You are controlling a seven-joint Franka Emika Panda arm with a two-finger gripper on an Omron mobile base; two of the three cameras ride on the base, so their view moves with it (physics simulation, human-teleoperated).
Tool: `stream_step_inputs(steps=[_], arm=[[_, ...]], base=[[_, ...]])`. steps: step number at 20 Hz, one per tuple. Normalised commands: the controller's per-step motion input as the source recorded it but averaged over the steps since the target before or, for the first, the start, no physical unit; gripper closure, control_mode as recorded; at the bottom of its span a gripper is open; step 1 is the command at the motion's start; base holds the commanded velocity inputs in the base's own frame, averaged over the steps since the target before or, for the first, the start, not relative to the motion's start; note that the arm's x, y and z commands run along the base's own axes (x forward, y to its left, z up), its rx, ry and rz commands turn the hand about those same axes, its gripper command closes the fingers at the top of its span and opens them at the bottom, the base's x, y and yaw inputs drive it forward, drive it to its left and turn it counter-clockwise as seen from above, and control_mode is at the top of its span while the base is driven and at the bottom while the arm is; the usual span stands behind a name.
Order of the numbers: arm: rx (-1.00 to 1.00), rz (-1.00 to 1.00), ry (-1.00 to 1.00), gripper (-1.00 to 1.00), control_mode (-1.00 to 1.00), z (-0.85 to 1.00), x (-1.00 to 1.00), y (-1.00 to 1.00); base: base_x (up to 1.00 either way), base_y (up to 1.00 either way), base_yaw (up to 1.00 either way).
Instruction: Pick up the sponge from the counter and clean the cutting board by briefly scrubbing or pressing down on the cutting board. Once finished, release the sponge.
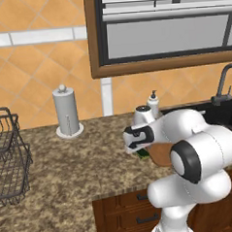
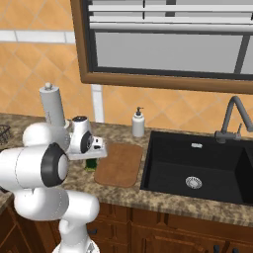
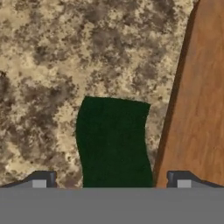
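Observation:
The dark green sponge (image 3: 114, 140) lies on the speckled granite counter (image 3: 52, 65), just left of the reddish-brown cutting board (image 3: 199, 96). My gripper (image 3: 111, 180) hangs right above the sponge, open, with one fingertip (image 3: 40, 179) on each side of it and not touching. From the right base view the sponge (image 2: 91, 163) peeks out under my hand, beside the board (image 2: 120, 163). In the left base view only a sliver of sponge (image 1: 142, 154) and board (image 1: 160, 154) shows behind the arm.
A paper towel holder (image 1: 67, 112) stands at the wall. A wire dish rack (image 1: 8, 156) sits at the far left. A soap dispenser (image 2: 138, 122) stands behind the board, and a black sink (image 2: 197, 168) with a faucet (image 2: 232, 118) lies to the right.

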Motion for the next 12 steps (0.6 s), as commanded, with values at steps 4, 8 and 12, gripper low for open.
stream_step_inputs(steps=[4,8,12], arm=[[0.00,0.00,0.03,-1.00,-1.00,-0.28,0.16,0.00],[0.00,0.00,0.01,-1.00,-1.00,-0.12,0.26,0.00],[0.00,0.00,0.00,-1.00,-1.00,-0.02,0.27,0.00]], base=[[0.00,0.00,0.00],[0.00,0.00,0.00],[0.00,0.00,0.00]])
